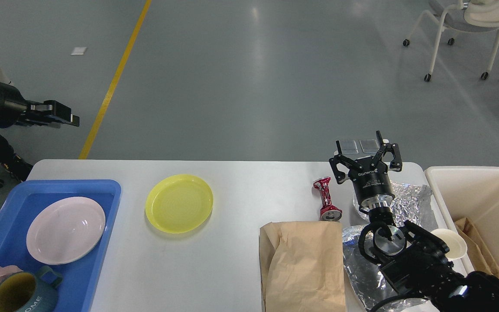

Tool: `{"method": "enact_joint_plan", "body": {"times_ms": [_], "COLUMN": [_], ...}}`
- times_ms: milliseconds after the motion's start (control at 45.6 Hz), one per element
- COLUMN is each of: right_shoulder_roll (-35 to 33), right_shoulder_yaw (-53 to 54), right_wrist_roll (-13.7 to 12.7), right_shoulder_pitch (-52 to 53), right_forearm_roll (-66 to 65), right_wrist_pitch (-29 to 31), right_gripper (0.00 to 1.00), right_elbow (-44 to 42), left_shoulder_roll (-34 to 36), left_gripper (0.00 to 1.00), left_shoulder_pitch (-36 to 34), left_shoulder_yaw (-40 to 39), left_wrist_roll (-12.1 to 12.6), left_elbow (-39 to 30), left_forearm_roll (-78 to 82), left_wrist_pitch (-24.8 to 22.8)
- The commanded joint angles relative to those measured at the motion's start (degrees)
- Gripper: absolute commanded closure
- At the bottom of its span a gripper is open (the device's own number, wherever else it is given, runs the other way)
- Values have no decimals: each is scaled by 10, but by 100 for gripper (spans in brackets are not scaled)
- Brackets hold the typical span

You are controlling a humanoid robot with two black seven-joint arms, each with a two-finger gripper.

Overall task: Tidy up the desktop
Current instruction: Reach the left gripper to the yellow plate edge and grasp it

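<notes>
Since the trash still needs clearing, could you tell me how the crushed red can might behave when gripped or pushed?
The crushed red can lies on its side on the desktop, pinched at the waist, so it probably feels light, dents further, and wobbles rather than rolling cleanly.

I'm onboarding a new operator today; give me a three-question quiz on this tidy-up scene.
1. True or false: the yellow plate lies inside the blue tray.
2. Which lies closest to the crushed red can? A) paper bag B) pink plate C) cream bin
3. Fill in: the right gripper hangs ____, holding nothing.

Key: 1 false, it sits on the desktop; 2 A; 3 open.
</notes>
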Motion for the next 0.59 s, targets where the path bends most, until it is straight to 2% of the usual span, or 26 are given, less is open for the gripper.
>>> {"method": "enact_joint_plan", "body": {"times_ms": [0, 154, 263, 417, 570], "right_shoulder_roll": [-1, 0, -1, 0, -1], "right_shoulder_yaw": [0, 0, 0, 0, 0], "right_wrist_roll": [0, 0, 0, 0, 0], "right_shoulder_pitch": [1, 1, 1, 1, 1], "right_forearm_roll": [0, 0, -1, 0, 0], "right_wrist_pitch": [-1, -1, -1, -1, 0], "right_gripper": [0, 0, 0, 0, 0], "right_elbow": [0, 0, 0, 0, 0], "left_shoulder_roll": [-33, -31, -31, -38, -81], "left_gripper": [49, 49, 49, 47, 47], "left_shoulder_pitch": [14, 27, 25, 11, 9], "left_shoulder_yaw": [1, 47, 118, 235, 288], "left_wrist_roll": [30, 64, 86, 112, 118], "left_elbow": [-24, -114, -166, -219, -220], "left_forearm_roll": [6, 4, -21, -153, -264], "left_wrist_pitch": [-1, 15, 75, 137, 213]}}
